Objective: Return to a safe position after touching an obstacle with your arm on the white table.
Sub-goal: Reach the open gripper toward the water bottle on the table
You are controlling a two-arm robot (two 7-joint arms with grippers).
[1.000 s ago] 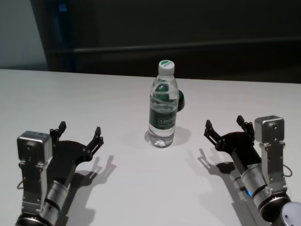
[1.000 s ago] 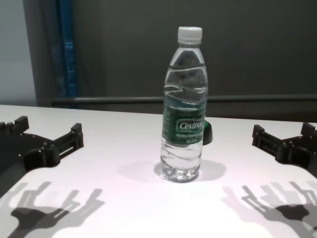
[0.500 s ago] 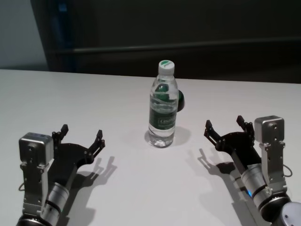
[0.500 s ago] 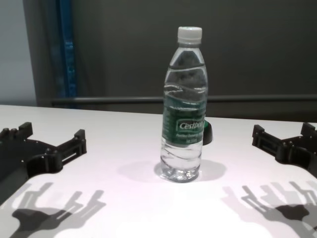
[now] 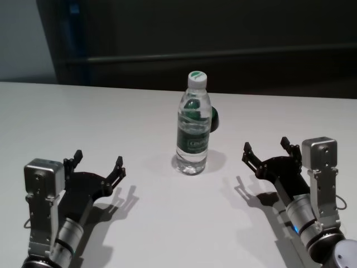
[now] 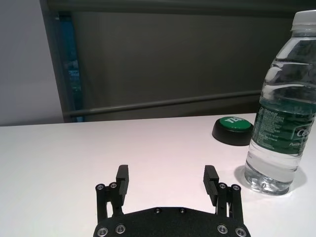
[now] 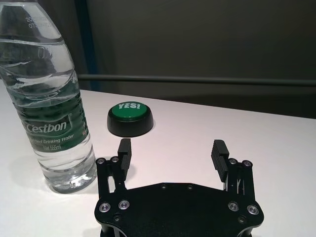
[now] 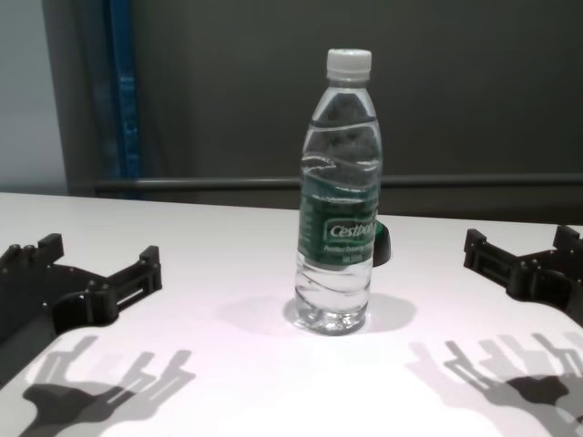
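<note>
Head view has the water bottle [image 5: 193, 125] standing upright mid white table [image 5: 83, 117], with a green-topped button [image 7: 130, 119] just behind it. Left gripper [image 5: 97, 166] and right gripper [image 5: 268, 151] both sit low near the front edge, fingers spread apart, holding nothing, well clear of the bottle. Looks like the retreat is pretty much finished.

The tall clear plastic water bottle [image 5: 193, 125] looked glossy, with a matt white screw cap and a smooth dark green film label. The broad white tabletop [image 5: 167, 223] was matt and smooth. The low black puck with a green top [image 7: 130, 118] looked like shiny plastic
</note>
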